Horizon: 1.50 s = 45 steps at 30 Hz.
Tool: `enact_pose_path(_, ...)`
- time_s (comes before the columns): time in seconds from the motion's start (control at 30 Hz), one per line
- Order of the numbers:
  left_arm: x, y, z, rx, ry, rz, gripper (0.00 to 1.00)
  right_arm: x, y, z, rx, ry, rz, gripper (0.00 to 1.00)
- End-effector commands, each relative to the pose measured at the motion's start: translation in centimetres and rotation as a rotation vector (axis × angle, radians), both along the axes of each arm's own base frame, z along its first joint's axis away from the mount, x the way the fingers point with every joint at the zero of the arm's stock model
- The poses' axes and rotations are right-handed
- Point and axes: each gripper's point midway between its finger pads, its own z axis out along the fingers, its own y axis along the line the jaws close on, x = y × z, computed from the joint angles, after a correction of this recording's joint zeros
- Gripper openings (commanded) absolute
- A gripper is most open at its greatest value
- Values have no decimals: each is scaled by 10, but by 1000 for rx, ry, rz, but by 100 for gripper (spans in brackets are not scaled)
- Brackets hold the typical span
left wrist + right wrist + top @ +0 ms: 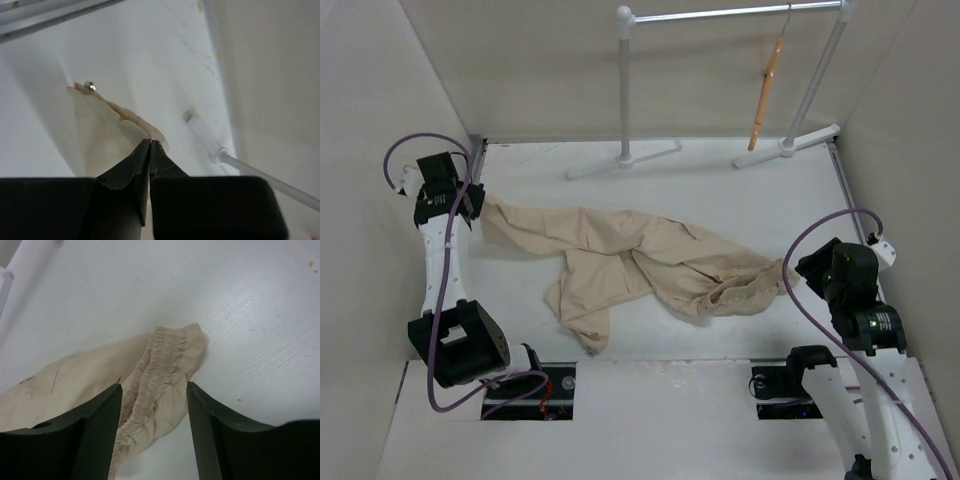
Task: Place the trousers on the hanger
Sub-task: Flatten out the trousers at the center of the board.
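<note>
0 hanging done: trousers [640, 262] lie crumpled on the table [720, 190], well apart from the hanger [767, 95] on the rack [720, 14]. Left gripper [150, 142] is pinched on a leg end. Right gripper [154, 387] is spread, above the waistband, not clamped. Lift and drape are not yet done.

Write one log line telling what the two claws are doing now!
left claw: shut on trousers edge | right claw: open, above waistband | hanger: on rack, bare
</note>
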Motion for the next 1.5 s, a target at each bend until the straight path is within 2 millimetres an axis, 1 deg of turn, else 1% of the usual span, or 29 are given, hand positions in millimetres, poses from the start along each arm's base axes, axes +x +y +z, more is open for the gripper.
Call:
enact_pose_path(0.0,-13,-3,-8,-6,-26,16,0,14,0,16,-15,-69,2,63)
enact_pose_path(0.03,-16,-5,-15,-18,-16,16,0,20,5,20,-26,-73,25,65)
enact_pose_path(0.07,-18,-7,-18,-22,-16,17,0,30,15,24,-35,-90,81,62)
enact_pose_path(0.1,-20,-7,-19,-25,-17,19,1,40,33,29,-44,-111,179,53)
enact_pose_path(0.17,-21,-9,-19,-25,-19,17,1,52,73,27,-32,-104,353,22)
enact_pose_path(0.2,-21,-11,-18,-27,-21,13,1,54,98,19,-22,-60,441,10)
enact_pose_path(0.23,-20,-15,-18,-30,-24,6,1,52,116,8,-10,-10,500,6)
enact_pose_path(0.27,-20,-17,-16,-32,-31,1,1,50,128,-1,1,25,537,6)
enact_pose_path(0.33,-20,-21,-12,-31,-41,-7,1,35,157,-21,10,94,654,14)
enact_pose_path(0.37,-20,-23,-10,-28,-48,-13,1,25,168,-30,8,125,702,20)
enact_pose_path(0.43,-19,-30,-6,-26,-58,-31,1,4,184,-41,-12,153,793,47)
enact_pose_path(0.47,-18,-33,-5,-23,-62,-39,1,-5,192,-43,-19,160,842,54)
enact_pose_path(0.53,-17,-40,-2,-19,-70,-56,1,-27,206,-51,-51,207,935,67)
enact_pose_path(0.57,-16,-43,-2,-18,-71,-64,1,-33,209,-56,-57,238,960,69)
enact_pose_path(0.63,-14,-49,-2,-15,-72,-79,1,-39,212,-69,-70,307,974,71)
enact_pose_path(0.77,-13,-54,-3,-14,-71,-90,1,-40,215,-91,-68,382,941,75)
enact_pose_path(0.87,-12,-57,-1,-16,-77,-94,1,-25,210,-108,-92,416,879,78)
enact_pose_path(0.9,-11,-58,3,-17,-87,-96,1,-16,209,-111,-96,414,854,74)
enact_pose_path(0.93,-10,-60,7,-17,-97,-99,1,-7,208,-111,-94,406,827,62)
enact_pose_path(0.97,-8,-61,13,-15,-111,-103,1,4,207,-108,-91,387,800,48)
enact_pose_path(1.03,-5,-63,26,-12,-136,-108,1,20,207,-96,-81,336,771,19)
enact_pose_path(1.07,-4,-64,33,-10,-149,-109,1,25,206,-84,-75,302,762,9)
enact_pose_path(1.1,-3,-65,40,-9,-164,-109,1,29,203,-67,-68,252,746,4)
enact_pose_path(1.2,-4,-63,74,2,-236,-100,1,29,181,1,-54,64,682,1)
enact_pose_path(1.23,-6,-60,90,9,-269,-93,1,24,166,38,-48,-33,643,1)
enact_pose_path(1.27,-8,-57,107,17,-306,-85,1,20,155,59,-45,-89,619,1)
enact_pose_path(1.3,-10,-54,122,25,-336,-76,1,15,140,88,-40,-160,584,1)
enact_pose_path(1.4,-21,-44,186,56,-471,-42,1,-3,93,166,-42,-355,465,1)
enact_pose_path(1.47,-32,-39,229,82,-564,-18,1,-16,64,214,-50,-475,391,1)
